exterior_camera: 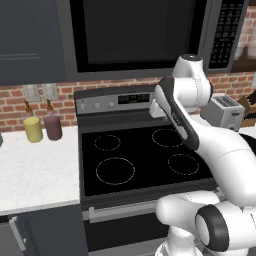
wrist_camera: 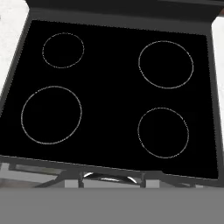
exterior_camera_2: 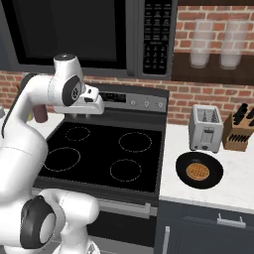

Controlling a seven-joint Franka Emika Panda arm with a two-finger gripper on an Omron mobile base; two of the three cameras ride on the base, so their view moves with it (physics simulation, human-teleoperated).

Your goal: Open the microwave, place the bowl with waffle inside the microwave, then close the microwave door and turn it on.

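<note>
brick-backed kitchen, microwave door (exterior_camera: pixel 135 35) shut overhead; i'd raise my gripper (exterior_camera_2: pixel 94 105) toward its edge squarely, though i can't tell the fingers' spread.

The arm (exterior_camera: pixel 200 135) rises from its base, bends at a raised elbow and reaches forward. The wrist turns the hand (exterior_camera_2: pixel 92 104) downward, camera facing straight down. Whether the jaws stand apart or together cannot be made out.
</note>
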